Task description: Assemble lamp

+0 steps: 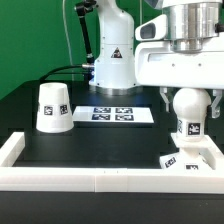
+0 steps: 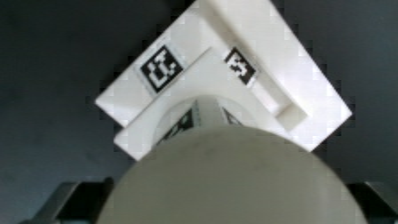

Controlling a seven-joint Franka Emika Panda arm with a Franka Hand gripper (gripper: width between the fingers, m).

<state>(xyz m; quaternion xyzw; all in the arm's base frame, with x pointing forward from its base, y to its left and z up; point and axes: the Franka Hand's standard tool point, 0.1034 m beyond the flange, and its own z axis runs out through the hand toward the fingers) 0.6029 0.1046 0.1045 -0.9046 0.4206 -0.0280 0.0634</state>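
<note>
Black bench (image 1: 110, 140): jaws clamped on the bulb (image 1: 187, 113) above the base (image 1: 190, 156); it should descend straight, centred over the base's socket.

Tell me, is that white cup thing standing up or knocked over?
Standing upright. The shade rests on its wide end on the black table, narrow end up, apart from the gripper holding the bulb.

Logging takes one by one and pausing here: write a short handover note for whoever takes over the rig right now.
Gripper: jaws shut on the bulb, held upright above the base.
Base lies flat in the tray corner at the exterior view's right.
Shade stands alone, narrow end up, at the exterior view's left, untouched.
Done: bulb picked up and brought over the base.
Left: seat the bulb in the base; whether they already touch is unclear. Then fit the shade.
</note>
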